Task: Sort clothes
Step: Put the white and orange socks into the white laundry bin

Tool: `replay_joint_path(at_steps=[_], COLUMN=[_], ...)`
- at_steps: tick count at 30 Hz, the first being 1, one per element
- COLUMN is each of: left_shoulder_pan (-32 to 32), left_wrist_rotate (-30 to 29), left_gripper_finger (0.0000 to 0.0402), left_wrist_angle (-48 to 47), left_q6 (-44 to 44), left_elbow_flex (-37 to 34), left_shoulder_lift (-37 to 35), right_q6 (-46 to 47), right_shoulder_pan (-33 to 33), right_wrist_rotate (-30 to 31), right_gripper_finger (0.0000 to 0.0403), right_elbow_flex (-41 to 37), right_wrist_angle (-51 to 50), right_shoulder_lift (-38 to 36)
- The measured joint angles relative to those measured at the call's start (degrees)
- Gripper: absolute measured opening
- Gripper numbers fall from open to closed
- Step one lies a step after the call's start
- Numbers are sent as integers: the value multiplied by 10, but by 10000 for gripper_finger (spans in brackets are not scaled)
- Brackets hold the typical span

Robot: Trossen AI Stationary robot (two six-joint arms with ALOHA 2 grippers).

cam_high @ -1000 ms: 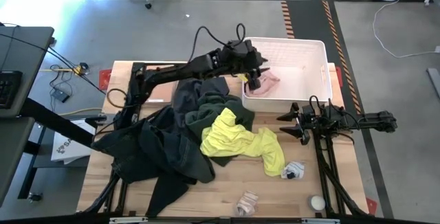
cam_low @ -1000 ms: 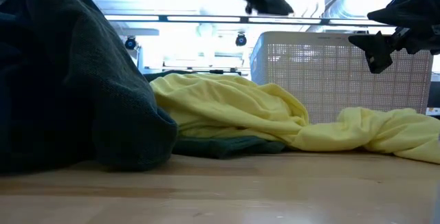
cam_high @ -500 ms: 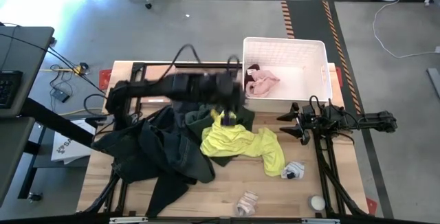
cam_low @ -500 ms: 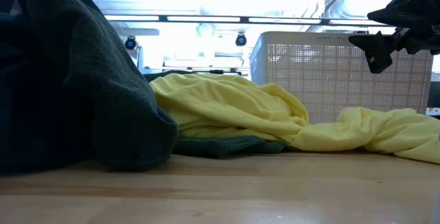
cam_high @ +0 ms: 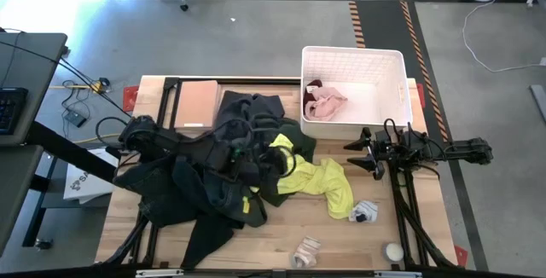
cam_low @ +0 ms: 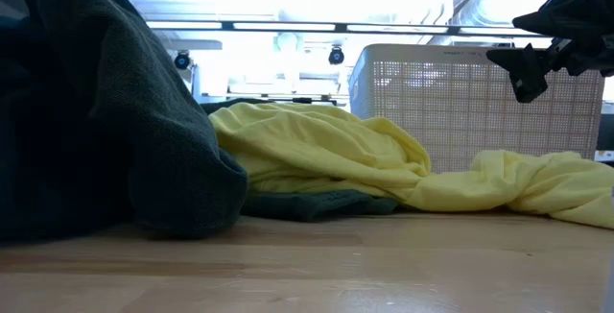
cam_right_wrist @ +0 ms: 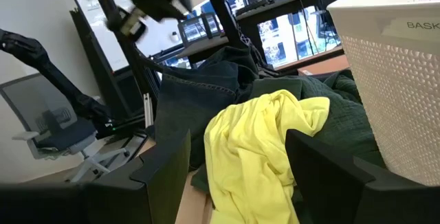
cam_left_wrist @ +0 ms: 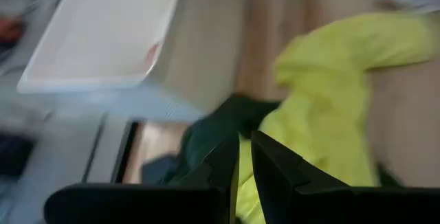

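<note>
From where I sit at the controls, taking the white lattice basket (cam_high: 401,86) as my marker, the things farthest from it toward the near table edge are a small crumpled pale sock (cam_high: 306,251) and a little white ball (cam_high: 393,251), with a white sock with a dark patch (cam_high: 363,211) a bit closer to the basket. Next comes the neon yellow garment (cam_high: 320,178), spread on the wood just off the basket's near left corner; in the low view it lies in soft folds (cam_low: 326,155) in front of the basket wall (cam_low: 460,102). My left gripper (cam_high: 275,160) is low over the clothes at the edge of that yellow garment, well to the left of the basket, and its wrist view shows the two dark fingers (cam_left_wrist: 271,165) drawn almost together with only a thin slit between them, nothing pinched that I can see. The big heap of dark grey and dark green clothes (cam_high: 205,184) sprawls farther left of the basket, filling the left of the low view (cam_low: 96,121). My right gripper (cam_high: 365,152) waits just beside the basket's near wall, its fingers (cam_right_wrist: 161,169) spread wide apart and empty. Inside the basket, against its left wall, lie the pale pink garment (cam_high: 326,103) and a bit of maroon cloth (cam_high: 310,84) touching it. A flat tan board (cam_high: 197,104) sits level with the basket, well to its left beyond the dark clothes
</note>
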Motion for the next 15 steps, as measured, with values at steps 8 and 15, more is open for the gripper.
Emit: replay_joint_path(at_steps=[8,15], left_shoulder_pan=[-32,-36], left_wrist_rotate=[-94,-72], left_gripper_finger=[37,37], left_wrist_angle=[33,201], left_q6=[-172,-217], left_elbow_flex=[-211,-409], left_shoulder_lift=[-101,-223], right_q6=[0,0], right_shoulder_pan=[0,0], right_wrist_rotate=[0,0], right_gripper_finger=[238,238], right_elbow_flex=[0,0], right_wrist_angle=[0,0], right_shoulder_lift=[0,0])
